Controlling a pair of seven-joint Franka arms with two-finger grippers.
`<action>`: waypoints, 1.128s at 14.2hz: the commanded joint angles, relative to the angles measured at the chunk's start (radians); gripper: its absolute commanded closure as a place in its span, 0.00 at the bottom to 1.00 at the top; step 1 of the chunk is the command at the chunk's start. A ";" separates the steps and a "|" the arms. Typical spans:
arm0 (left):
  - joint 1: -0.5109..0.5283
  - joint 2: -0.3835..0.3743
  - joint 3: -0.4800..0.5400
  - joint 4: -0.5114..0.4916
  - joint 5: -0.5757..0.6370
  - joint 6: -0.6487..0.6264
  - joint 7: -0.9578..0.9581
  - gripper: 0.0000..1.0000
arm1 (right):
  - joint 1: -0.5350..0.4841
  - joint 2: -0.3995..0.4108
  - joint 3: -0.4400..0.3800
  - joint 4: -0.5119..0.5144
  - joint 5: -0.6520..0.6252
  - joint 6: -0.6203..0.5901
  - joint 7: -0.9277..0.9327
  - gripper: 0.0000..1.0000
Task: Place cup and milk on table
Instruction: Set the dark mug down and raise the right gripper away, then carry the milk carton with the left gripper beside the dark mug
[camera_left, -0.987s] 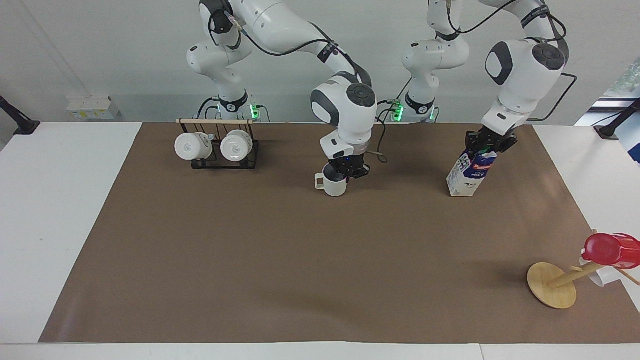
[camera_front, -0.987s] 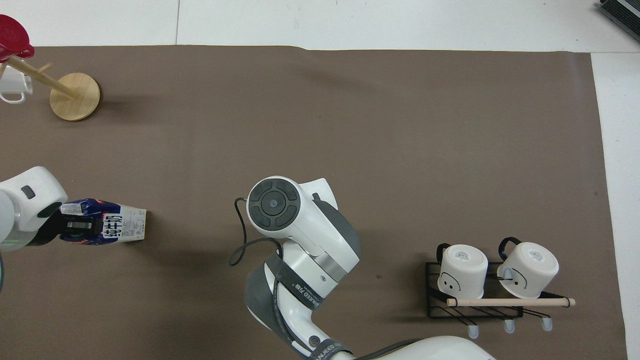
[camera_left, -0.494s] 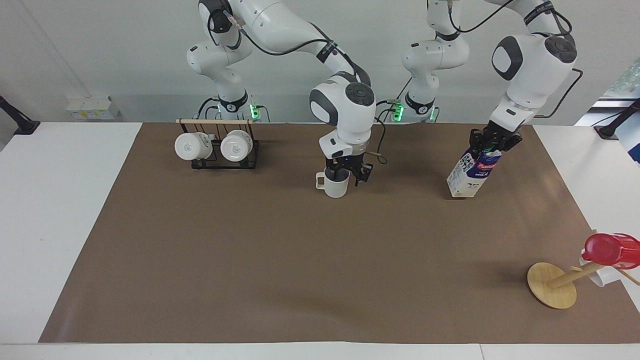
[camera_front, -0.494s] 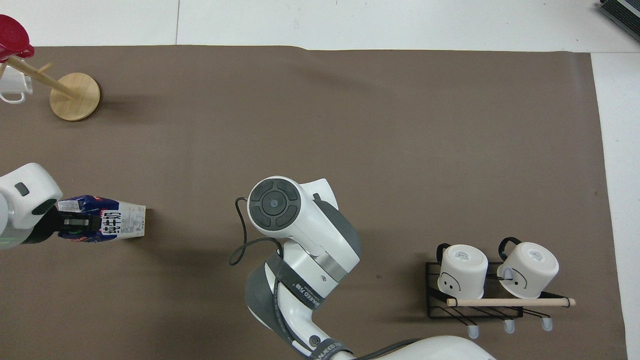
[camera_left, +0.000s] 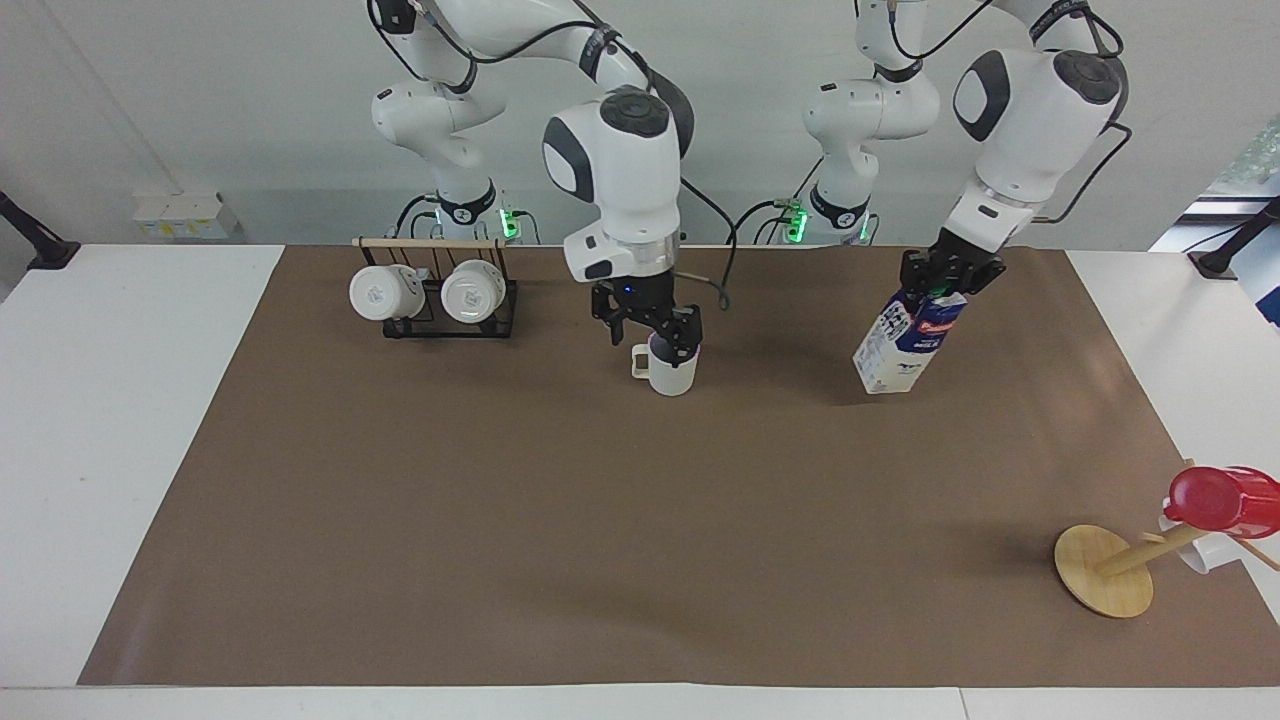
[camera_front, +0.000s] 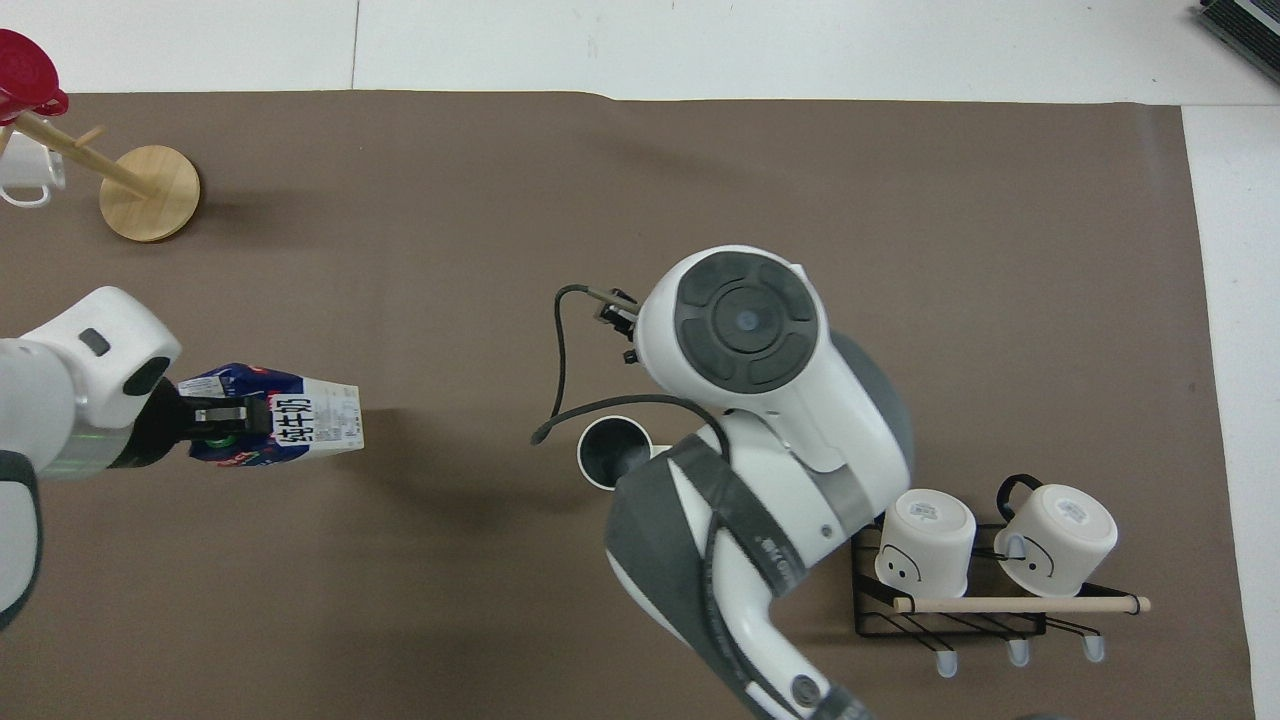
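Note:
The off-white cup (camera_left: 672, 372) stands upright on the brown paper of the table (camera_left: 600, 520), about midway between the two arms' ends. My right gripper (camera_left: 652, 336) is open well above the cup's rim and holds nothing. In the overhead view the cup (camera_front: 610, 452) shows partly under the right arm, which hides its gripper. My left gripper (camera_left: 947, 280) is shut on the top of the milk (camera_left: 905, 342) and holds the carton nearly upright, low over the paper. The milk (camera_front: 300, 430) and the left gripper (camera_front: 215, 432) also show in the overhead view.
A black wire rack (camera_left: 440, 320) with two white mugs (camera_front: 990, 545) stands near the robots toward the right arm's end. A wooden mug tree (camera_left: 1105, 570) with a red cup (camera_left: 1220, 498) stands far from the robots at the left arm's end.
My right gripper let go of the cup, opened and rose, and its arm swung toward its own end. My left gripper carried the nearly upright milk toward the cup.

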 joint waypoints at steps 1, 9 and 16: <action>-0.131 0.021 0.012 0.040 -0.009 -0.019 -0.159 0.56 | -0.073 -0.090 0.012 -0.043 0.001 -0.061 -0.109 0.00; -0.357 0.029 0.010 -0.010 0.002 0.048 -0.399 0.58 | -0.430 -0.237 0.012 -0.042 0.009 -0.221 -0.702 0.00; -0.359 0.124 0.010 -0.049 0.057 0.171 -0.431 0.59 | -0.513 -0.250 0.009 -0.013 0.024 -0.312 -0.884 0.00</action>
